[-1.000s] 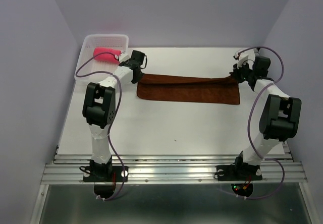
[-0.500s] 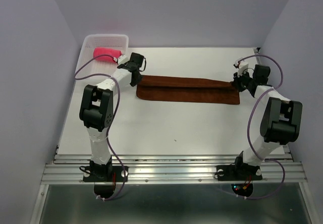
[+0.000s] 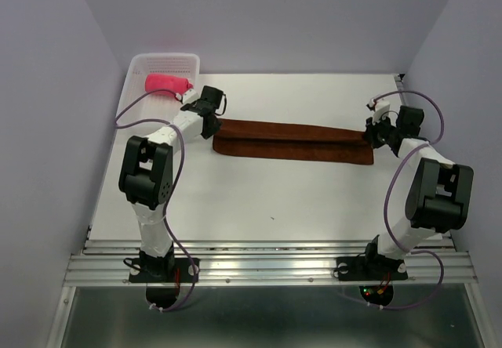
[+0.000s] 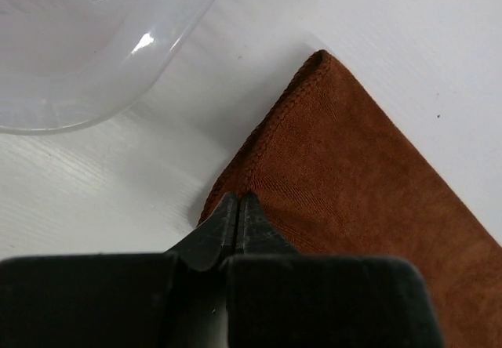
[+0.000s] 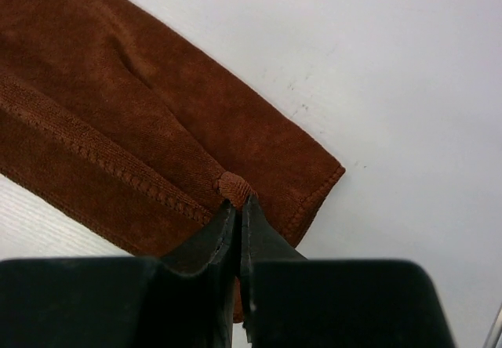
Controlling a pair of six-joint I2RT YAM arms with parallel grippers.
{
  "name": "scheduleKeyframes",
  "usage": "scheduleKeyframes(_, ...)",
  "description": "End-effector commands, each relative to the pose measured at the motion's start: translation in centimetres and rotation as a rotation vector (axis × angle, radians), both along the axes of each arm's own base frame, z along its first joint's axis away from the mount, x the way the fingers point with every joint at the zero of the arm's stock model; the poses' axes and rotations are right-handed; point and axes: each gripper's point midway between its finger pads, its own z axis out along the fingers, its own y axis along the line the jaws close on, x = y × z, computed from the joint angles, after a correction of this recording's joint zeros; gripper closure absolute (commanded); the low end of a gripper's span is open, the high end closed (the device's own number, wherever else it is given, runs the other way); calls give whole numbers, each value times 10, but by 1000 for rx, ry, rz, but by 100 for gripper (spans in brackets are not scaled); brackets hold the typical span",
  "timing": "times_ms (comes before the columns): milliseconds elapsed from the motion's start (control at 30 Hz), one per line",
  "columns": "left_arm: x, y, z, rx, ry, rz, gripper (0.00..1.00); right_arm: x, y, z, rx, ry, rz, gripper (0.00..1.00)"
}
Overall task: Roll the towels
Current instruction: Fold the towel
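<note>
The rust brown towel (image 3: pixel 290 140) lies across the middle of the table as a long narrow strip, its top layer folded over the lower one. At its left end my left gripper (image 3: pixel 213 123) is shut on the cloth; the left wrist view shows the jaws pinched together on the brown towel (image 4: pixel 353 175) near its corner. My right gripper (image 3: pixel 369 133) is shut on the right end, and the right wrist view shows a bunched corner of the brown towel (image 5: pixel 118 128) squeezed between the tips. The pink-red towel (image 3: pixel 166 81) lies rolled inside the basket.
The white perforated basket (image 3: pixel 133 101) stands at the far left corner, close behind my left gripper; its rim (image 4: pixel 86 58) fills the upper left of the left wrist view. Walls close in on the left, back and right.
Both grippers have moved toward the near side with the towel's edge. The top layer now lies over the lower one and the strip looks flatter and narrower.
</note>
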Motion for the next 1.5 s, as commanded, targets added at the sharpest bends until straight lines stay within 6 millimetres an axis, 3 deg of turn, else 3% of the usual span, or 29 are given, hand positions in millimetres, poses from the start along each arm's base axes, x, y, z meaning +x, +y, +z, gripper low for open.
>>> scheduleKeyframes(0,-5,12,16,27,-36,27,100,-5,-6,10,0,-22,-23,96)
scheduleKeyframes(333,-15,10,-18,24,43,23,100,-13,-7,-22,41,74,-74,90)
scheduleKeyframes(533,-21,11,-30,45,121,23,100,-27,-15,-32,35,109,-171,72)
scheduleKeyframes(567,-22,13,-29,54,124,27,95,-28,-23,-31,10,107,-215,68)
scheduleKeyframes(600,-23,14,-29,62,128,27,88,-29,-27,-29,1,102,-243,45)
scheduleKeyframes(633,-24,16,-29,65,131,31,73,-34,-30,-33,5,119,-283,42)
scheduleKeyframes(767,-32,18,-21,68,133,31,58,-35,-50,-17,-21,68,-411,39)
scheduleKeyframes(867,-38,22,-10,72,120,32,43,-40,-73,6,-66,10,-561,26)
scheduleKeyframes(967,-40,22,5,62,94,30,40,-49,-96,31,-94,-47,-729,11)
scheduleKeyframes(1000,-40,20,11,58,82,20,40,-52,-99,38,-96,-58,-760,0)
scheduleKeyframes(1167,-35,5,34,50,40,-23,36,-46,-84,82,51,-163,-763,0)
scheduleKeyframes(1200,-34,2,38,45,31,-36,35,-47,-73,76,102,-114,-734,0)
scheduleKeyframes(1233,-30,-6,45,43,11,-63,33,-39,-63,87,163,-117,-701,0)
scheduleKeyframes(1333,-18,-26,54,12,-33,-129,32,-30,-41,75,310,-2,-672,0)
scheduleKeyframes(1400,-12,-38,60,4,-56,-171,32,-21,-37,78,384,40,-696,0)
scheduleKeyframes(1433,-7,-42,56,6,-59,-186,31,-20,-34,58,397,118,-703,1)
scheduleKeyframes(1467,-4,-50,58,-7,-69,-211,31,-12,-34,60,423,128,-717,2)
